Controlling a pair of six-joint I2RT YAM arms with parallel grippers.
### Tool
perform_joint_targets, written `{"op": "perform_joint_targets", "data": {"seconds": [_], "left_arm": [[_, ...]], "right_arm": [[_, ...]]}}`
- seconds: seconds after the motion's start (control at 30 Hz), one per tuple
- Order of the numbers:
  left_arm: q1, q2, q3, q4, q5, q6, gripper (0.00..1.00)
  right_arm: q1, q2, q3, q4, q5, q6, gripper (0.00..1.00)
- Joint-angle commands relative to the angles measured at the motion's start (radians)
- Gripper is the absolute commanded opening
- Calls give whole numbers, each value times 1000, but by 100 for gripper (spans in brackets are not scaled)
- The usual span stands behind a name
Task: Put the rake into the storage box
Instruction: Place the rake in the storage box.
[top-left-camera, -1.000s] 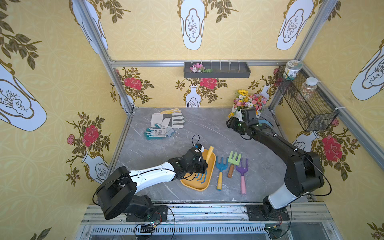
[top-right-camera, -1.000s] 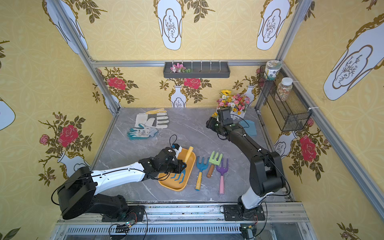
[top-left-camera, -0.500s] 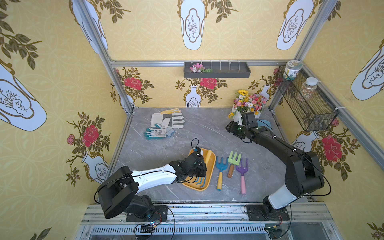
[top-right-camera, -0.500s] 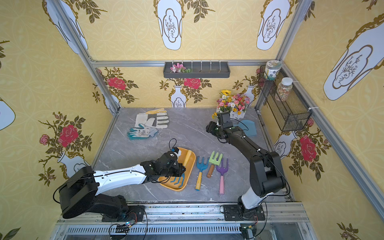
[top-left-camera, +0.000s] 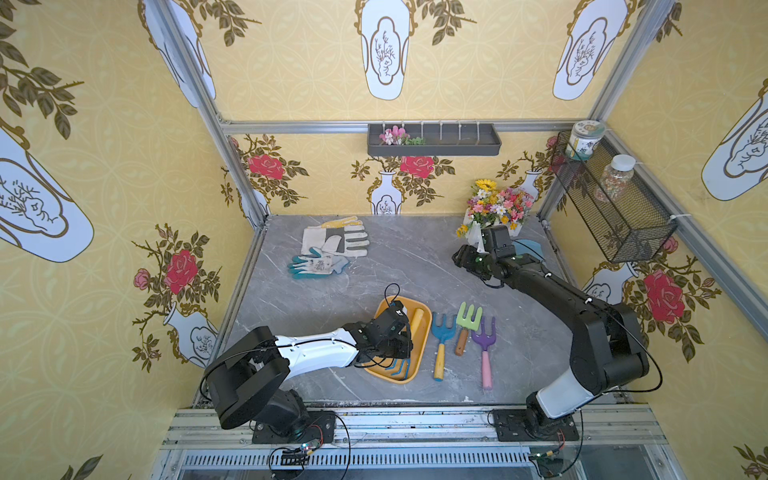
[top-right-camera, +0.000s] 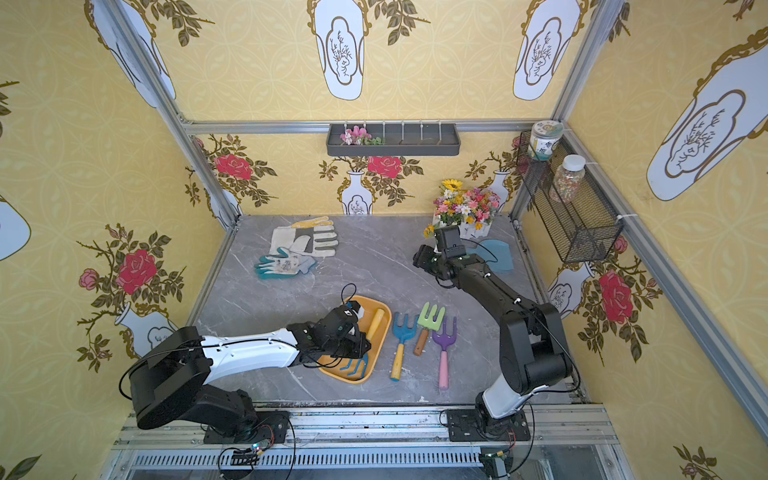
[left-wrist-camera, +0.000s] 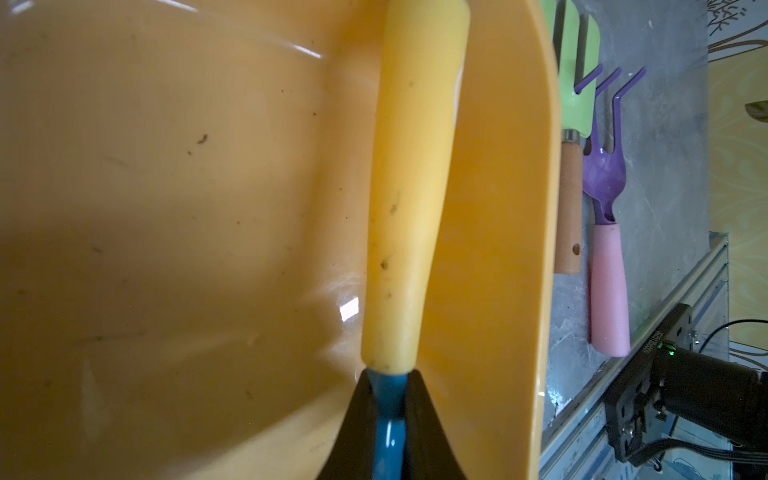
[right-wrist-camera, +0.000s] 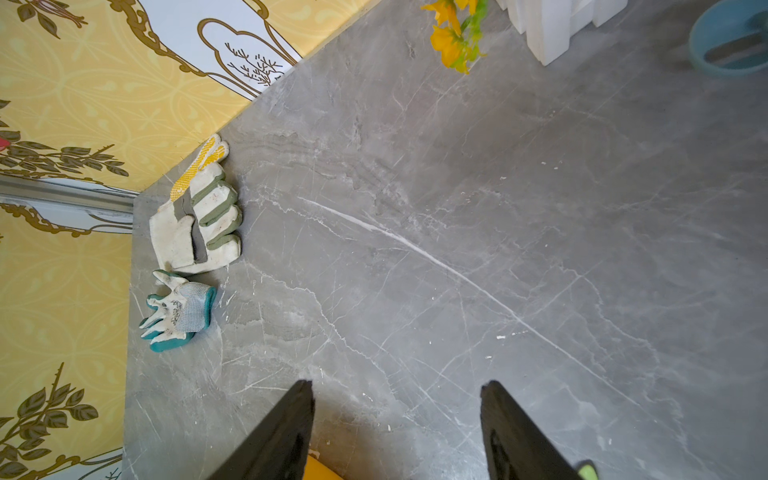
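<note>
Rake (left-wrist-camera: 409, 187): yellow handle, blue neck and tines; inside storage box (top-left-camera: 420, 345), handle along one long wall, tines at near end. Storage box: shallow yellow-orange tray, flat on surface (top-left-camera: 374, 266).

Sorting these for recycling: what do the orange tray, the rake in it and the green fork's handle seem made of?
Tray: glossy moulded plastic, by its sheen and rounded rim. Rake: matte yellow handle, plastic or rubber perhaps; its shiny blue neck looks like painted metal. Fork's handle: apparently bare wood, brown, matte, with a drilled hole.

The left tool (top-left-camera: 398, 350) hides the neck of the rake (top-left-camera: 417, 322) in both top views.
</note>
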Motion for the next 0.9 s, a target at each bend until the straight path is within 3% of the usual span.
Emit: {"op": "perform_joint_targets", "data": {"seconds": [0.0,0.13,0.2,0.5,0.73,0.87], "left_arm": [[0,10,3,3,3,7,31],[-1,18,28,0,-10,21,61],[0,25,46,-12,-17,31,67],[0,46,148,-79,-29,68,70],[0,36,189,-162,-144,115,72],[0,54,191,-172,-181,114,66]], "right_arm": [[0,-1,1,2,4,-14,67],[0,0,1,-3,1,-22,67],[0,1,1,-4,-1,-24,67],[-2,-8,-1,-4,-1,-30,68],[-5,-8,-3,-3,-4,-28,68],[-5,-8,-3,3,-13,-28,66]]}}
